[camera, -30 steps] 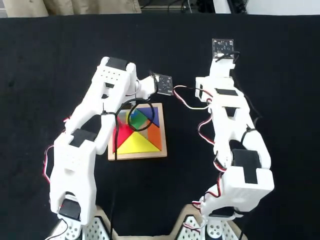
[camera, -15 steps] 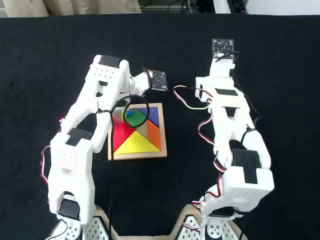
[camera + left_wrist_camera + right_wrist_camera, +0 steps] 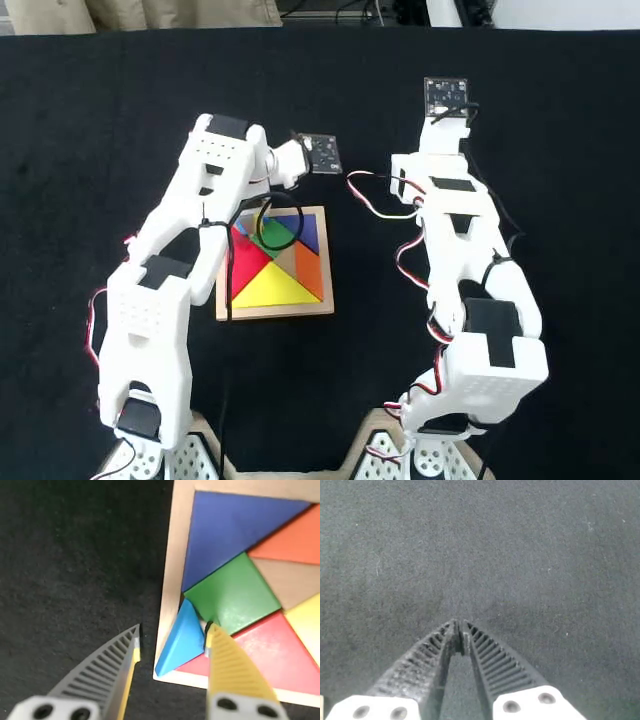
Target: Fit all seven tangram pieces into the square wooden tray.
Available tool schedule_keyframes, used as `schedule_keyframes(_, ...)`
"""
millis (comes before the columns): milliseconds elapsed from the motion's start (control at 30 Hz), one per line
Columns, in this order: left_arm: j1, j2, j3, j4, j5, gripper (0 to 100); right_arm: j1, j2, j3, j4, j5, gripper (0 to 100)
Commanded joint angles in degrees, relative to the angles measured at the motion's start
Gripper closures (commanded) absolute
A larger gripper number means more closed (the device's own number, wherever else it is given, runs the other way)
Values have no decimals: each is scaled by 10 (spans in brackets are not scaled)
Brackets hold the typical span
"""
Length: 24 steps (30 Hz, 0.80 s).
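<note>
Currently the left gripper [image 3: 172, 630] stands wide apart, straddling the tray [image 3: 173, 555] rim; the light blue triangle [image 3: 182, 640] sits askew between its fingers, beside the green square [image 3: 232, 595]. The right gripper [image 3: 459, 627] is closed over the black cloth [image 3: 480, 540].

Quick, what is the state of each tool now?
Left tool: open, astride the light blue triangle, not gripping it.
Right tool: closed, holding nothing.

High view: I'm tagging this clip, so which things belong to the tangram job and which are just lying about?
Job: wooden tray; coloured pieces in it; light blue triangle tilted at its rim; left gripper, open around that triangle.
Not job: right gripper, shut over the black cloth; beige fabric behind.
</note>
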Motion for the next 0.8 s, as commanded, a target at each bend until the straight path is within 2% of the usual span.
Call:
schedule_keyframes(0, 11, -41, -4, -1, 38, 784, -1, -1, -36, -12, 2, 987)
schedule_keyframes(267, -36, -97, -4, -6, 45, 784, -1, -1, -36, -11, 2, 987)
schedule_keyframes(433, -77, -68, 1, -72, 47, 786, -1, -1, -36, -11, 2, 987)
schedule_keyframes(567, -78, -25, -4, -59, 43, 784, -2, -1, -36, -12, 2, 987)
schedule_keyframes(767, -70, -34, -4, -10, 42, 787, -2, -1, -36, -12, 2, 987)
